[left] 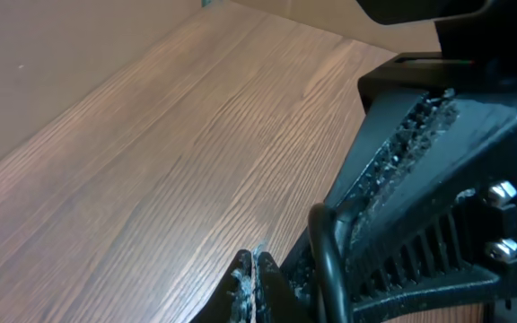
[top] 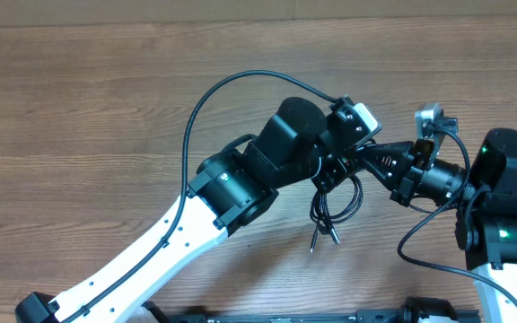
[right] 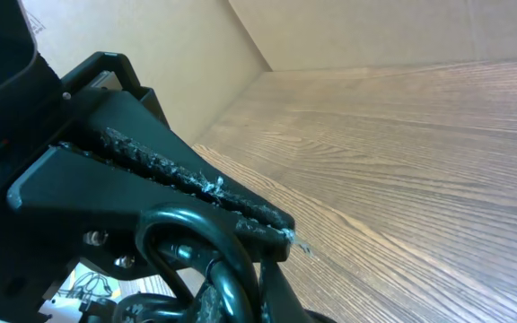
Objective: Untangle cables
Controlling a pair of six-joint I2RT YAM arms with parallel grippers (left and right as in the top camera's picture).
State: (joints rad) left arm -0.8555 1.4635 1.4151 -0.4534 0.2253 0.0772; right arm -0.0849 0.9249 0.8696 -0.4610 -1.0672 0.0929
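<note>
Evidently the cables [top: 335, 205] are light, limp, springy cord, looped just below the left gripper [top: 350, 161], with the plugs [top: 316, 242] lowest, over the counter [top: 106, 108]. Both sets of jaws are clenched, seemingly nipping strands. The right gripper [top: 372, 163] nearly touches the left gripper. Better to pinch cord than plugs. A thick arm lead [top: 196, 117] arcs nearby.

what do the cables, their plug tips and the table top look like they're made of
cables: probably rubber or plastic jacket, black, faintly glossy, bending in soft loops. plug tips: likely metal, a pale glint at the ends, though too small to be sure. table top: wood or wood-look laminate, matt brown with long grain lines; which one is unclear.
</note>
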